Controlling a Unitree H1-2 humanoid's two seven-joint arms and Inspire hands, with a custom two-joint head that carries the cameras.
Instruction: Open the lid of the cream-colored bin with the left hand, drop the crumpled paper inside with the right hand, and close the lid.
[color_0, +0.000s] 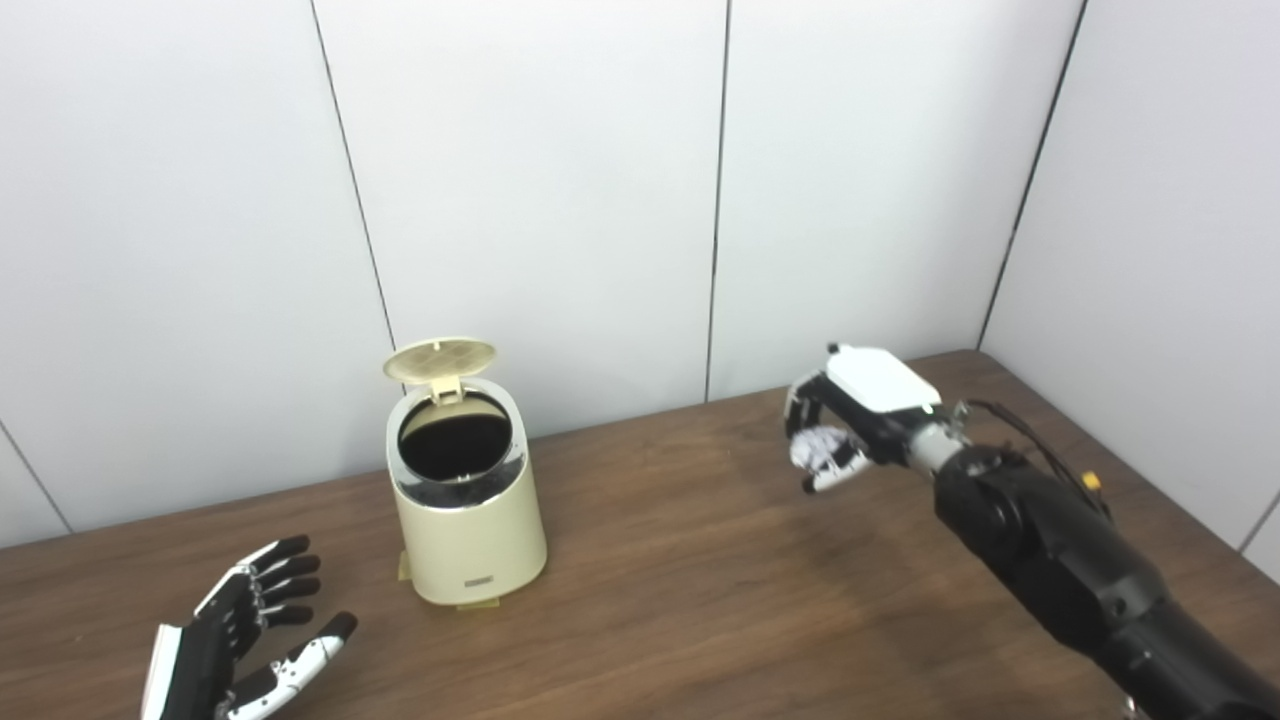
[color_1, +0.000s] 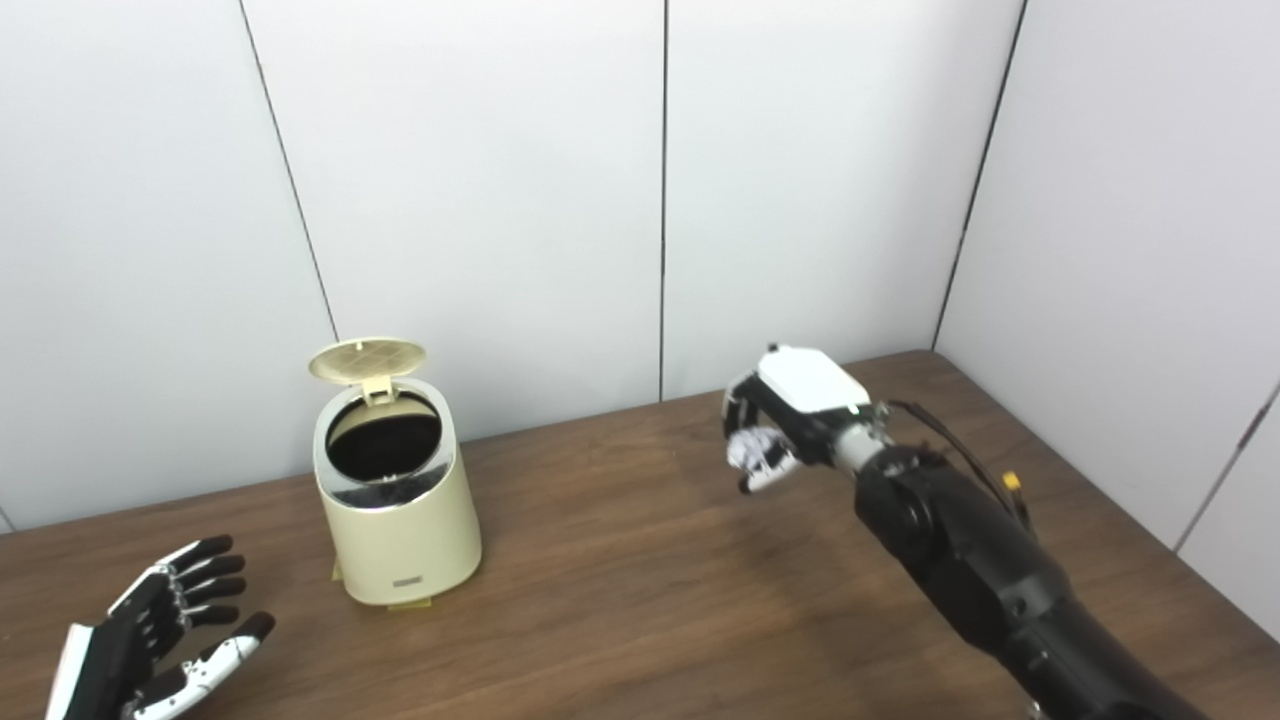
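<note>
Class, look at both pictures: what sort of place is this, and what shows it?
Probably a robot test booth: bare white wall panels, a wooden table holding only a cream bin, and two robot hands.

A dark brown wood-grain table (color_0: 650, 600) fills the lower part of the view. Behind it stands a white panelled wall (color_0: 540, 180), split by thin dark seams. To the table's right, a second white wall (color_0: 1160, 230) meets the first at a corner. Light is even and soft.
</note>
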